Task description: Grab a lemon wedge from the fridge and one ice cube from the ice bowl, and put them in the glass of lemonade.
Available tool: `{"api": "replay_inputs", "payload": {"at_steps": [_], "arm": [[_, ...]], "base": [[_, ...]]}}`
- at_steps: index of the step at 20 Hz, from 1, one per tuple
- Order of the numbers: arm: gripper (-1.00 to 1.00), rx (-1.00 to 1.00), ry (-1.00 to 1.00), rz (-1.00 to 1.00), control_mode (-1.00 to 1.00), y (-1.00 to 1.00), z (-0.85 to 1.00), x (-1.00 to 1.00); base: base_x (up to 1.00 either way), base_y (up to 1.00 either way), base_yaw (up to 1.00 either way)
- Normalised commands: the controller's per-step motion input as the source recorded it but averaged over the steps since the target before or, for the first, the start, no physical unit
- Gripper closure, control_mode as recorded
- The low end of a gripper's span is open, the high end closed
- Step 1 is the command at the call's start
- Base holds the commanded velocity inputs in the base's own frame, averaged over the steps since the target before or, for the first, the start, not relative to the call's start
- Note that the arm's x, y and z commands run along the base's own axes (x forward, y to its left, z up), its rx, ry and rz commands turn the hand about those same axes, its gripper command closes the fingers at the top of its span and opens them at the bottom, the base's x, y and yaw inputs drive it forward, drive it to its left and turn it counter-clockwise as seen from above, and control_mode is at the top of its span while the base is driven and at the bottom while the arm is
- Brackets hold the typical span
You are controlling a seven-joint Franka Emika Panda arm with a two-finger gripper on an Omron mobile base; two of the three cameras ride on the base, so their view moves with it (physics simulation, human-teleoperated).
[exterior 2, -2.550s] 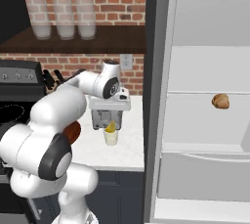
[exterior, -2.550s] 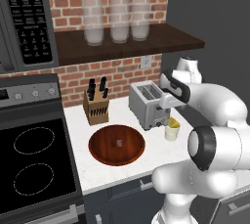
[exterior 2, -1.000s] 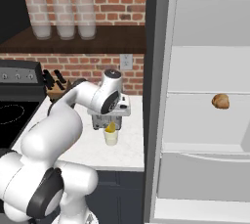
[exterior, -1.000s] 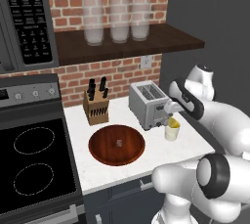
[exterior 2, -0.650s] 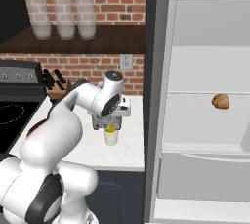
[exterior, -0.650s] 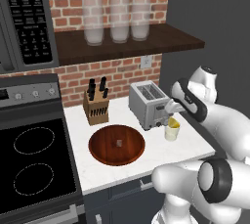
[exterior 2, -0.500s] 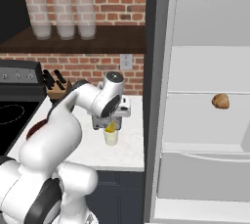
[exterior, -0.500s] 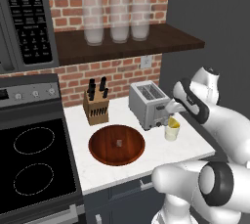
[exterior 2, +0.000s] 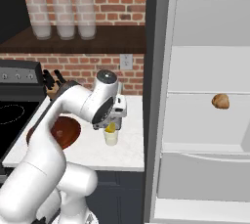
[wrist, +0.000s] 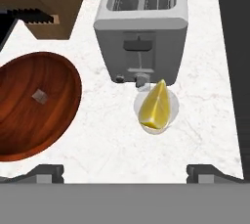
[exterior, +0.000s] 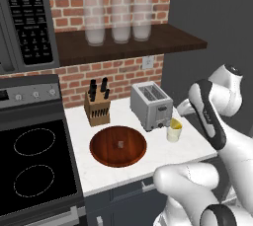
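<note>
Seen from the left base view, the toaster (exterior: 151, 105) stands on the white counter (exterior: 163, 153) against the brick wall, and serves as the landmark: the glass of lemonade (exterior: 174, 131) sits just beside its front right corner, with a yellow piece showing at its rim, the ice bowl (exterior: 118, 146) lies in front of the toaster and to its left, holding one small pale ice cube (exterior: 119, 144), and the knife block (exterior: 97, 107) stands to the toaster's left by the wall; three frosted jars (exterior: 113, 19) line the shelf above it. From the right base view, the gripper (exterior 2: 112, 125) hangs above and short of the glass (exterior 2: 111, 137), hiding the toaster behind the arm, the bowl (exterior 2: 63, 131) shows mostly past the arm's right side, and right of the counter the fridge (exterior 2: 205, 100) stands open, a brown roundish lump (exterior 2: 220, 101) resting on a white shelf. Looking down through the hand view, the toaster (wrist: 144, 25) fills the upper middle, the glass (wrist: 156, 108) stands just below its front face with the lemon wedge (wrist: 156, 106) lying in it, point toward the toaster, and the bowl (wrist: 29, 108) with its cube (wrist: 40, 97) lies to the toaster's lower left. Both finger tips (wrist: 47, 173) stand spread wide at the bottom, well apart and short of the glass, holding nothing.
</note>
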Motion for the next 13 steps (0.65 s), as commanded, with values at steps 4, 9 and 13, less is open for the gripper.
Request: {"api": "replay_inputs", "payload": {"at_steps": [4,9,13], "arm": [[-1.00,0.00,-0.11,-0.04,-1.00,0.10,0.44,-0.84],[-1.00,-0.01,-0.10,-0.04,-1.00,0.18,0.32,-0.92],[-1.00,-0.12,0.00,-0.07,-1.00,0.49,0.48,-0.40]], "base": [[0.00,0.00,0.00],[0.00,0.00,0.00],[0.00,0.00,0.00]]}}
